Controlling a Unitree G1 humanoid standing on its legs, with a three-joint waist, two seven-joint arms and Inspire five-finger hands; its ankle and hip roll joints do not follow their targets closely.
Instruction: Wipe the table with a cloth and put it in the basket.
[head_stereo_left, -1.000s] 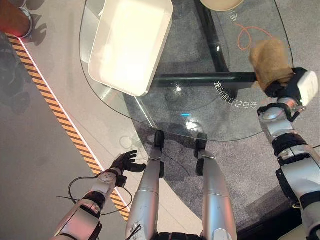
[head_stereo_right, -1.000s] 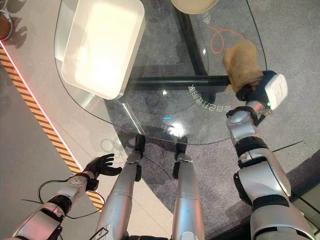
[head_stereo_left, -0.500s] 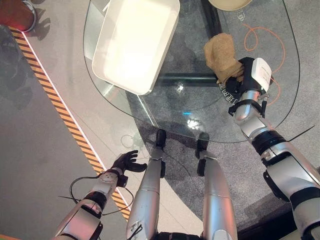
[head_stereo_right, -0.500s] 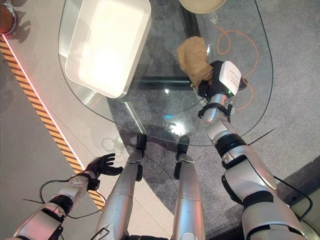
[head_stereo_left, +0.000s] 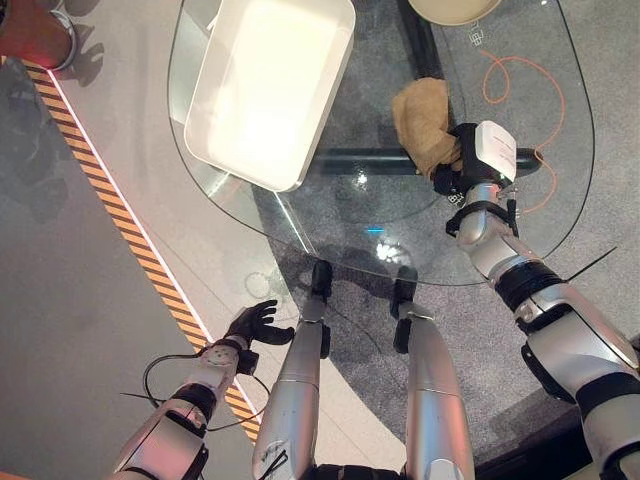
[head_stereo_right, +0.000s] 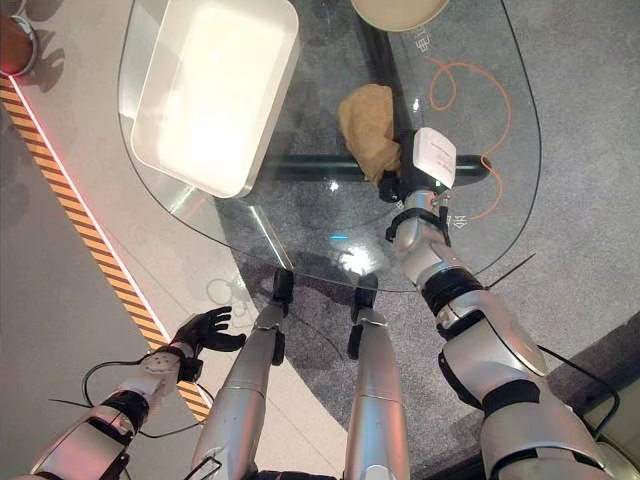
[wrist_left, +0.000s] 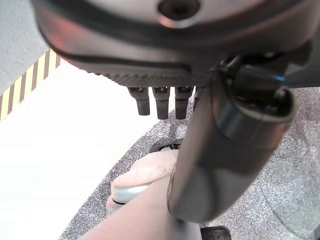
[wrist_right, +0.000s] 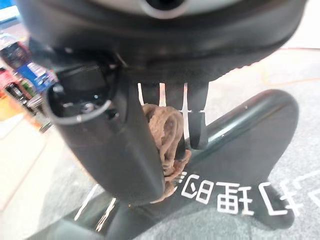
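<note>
A crumpled tan cloth (head_stereo_left: 422, 119) lies on the glass table (head_stereo_left: 330, 215) near its middle, and my right hand (head_stereo_left: 455, 168) is shut on its near end. The right wrist view shows the cloth (wrist_right: 165, 135) pinched between the thumb and fingers (wrist_right: 197, 125) just above the glass. The white basket (head_stereo_left: 268, 85) sits on the table's far left part, a short way left of the cloth. My left hand (head_stereo_left: 254, 325) hangs at about table height at the lower left, away from the table, with its fingers (wrist_left: 160, 100) relaxed and nothing in them.
A round beige dish (head_stereo_left: 455, 8) sits at the table's far edge. An orange line (head_stereo_left: 520, 85) loops on the glass at the right. A black-and-yellow striped line (head_stereo_left: 120, 225) runs across the floor on the left, and a person's shoe (head_stereo_left: 35, 30) shows at the top left.
My right hand has dragged the cloth across the glass from the table's right edge to near its middle, closer to the basket. The left hand has stayed put.
</note>
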